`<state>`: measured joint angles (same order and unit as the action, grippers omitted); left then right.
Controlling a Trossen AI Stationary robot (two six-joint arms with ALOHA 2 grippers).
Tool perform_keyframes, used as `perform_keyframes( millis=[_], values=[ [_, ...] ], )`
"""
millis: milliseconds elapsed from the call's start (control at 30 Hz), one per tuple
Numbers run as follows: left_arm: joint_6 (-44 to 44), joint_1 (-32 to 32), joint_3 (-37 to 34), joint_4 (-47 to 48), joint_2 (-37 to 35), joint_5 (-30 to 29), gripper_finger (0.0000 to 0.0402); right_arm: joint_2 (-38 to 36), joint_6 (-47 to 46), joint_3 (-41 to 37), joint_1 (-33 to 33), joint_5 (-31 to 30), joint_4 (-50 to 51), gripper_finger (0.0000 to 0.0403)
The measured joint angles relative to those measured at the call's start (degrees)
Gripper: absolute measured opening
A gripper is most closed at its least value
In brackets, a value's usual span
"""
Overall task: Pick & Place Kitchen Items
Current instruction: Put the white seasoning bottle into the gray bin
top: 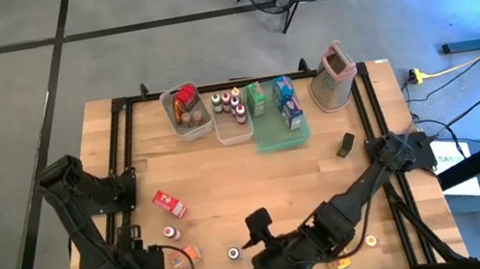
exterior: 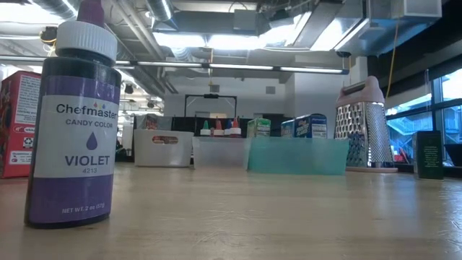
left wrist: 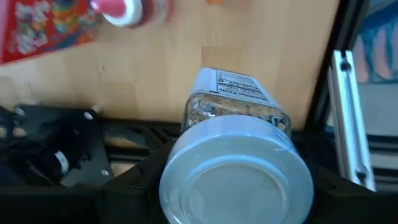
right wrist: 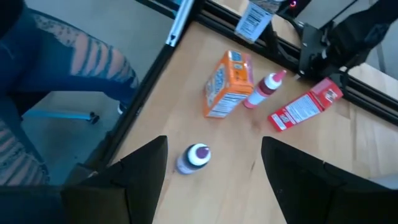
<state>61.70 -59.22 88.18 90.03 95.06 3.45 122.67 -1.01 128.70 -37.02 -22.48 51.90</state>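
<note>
Violet candy-colour bottle (right wrist: 194,157) stands upright at the near edge of the bench (top: 257,176), between the fingers of the right claw (right wrist: 208,180), which stands wide and empty above it. The bottle is small, light, hard plastic and liable to tip; I would pinch it across the body, not the tapered cap. Just beyond lie an orange packet (right wrist: 226,83), a red-capped bottle (right wrist: 263,89) and a red box (right wrist: 305,104). The left claw (left wrist: 233,199) grips a clear jar (left wrist: 235,155) with a pale lid, probably slippery. At the far edge stand clear bins (top: 207,111), a green tray (top: 279,133) and a box grater (top: 334,78).
</note>
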Motion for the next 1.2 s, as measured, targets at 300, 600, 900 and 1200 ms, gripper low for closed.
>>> perform_keyframes(
  millis=[300,600,900,1200],
  values=[
    [0.5,1.7,0.0,0.0,-3.9,1.4,0.0202,0.0,-1.3,0.0,-1.1,0.0,-0.8,0.0261],
    [-0.3,5.2,0.0,0.0,-12.7,-3.3,0.0202,0.0,-1.6,0.0,-1.1,0.0,-0.9,0.0261],
    [-12.1,13.4,0.0,0.1,-23.3,-18.5,0.0202,0.0,0.0,0.0,-1.1,0.0,-0.9,0.0261],
    [-39.2,31.3,0.0,0.1,-29.0,-28.5,0.0202,0.0,6.2,0.0,-1.1,-7.4,-2.0,0.0261]
  ],
)
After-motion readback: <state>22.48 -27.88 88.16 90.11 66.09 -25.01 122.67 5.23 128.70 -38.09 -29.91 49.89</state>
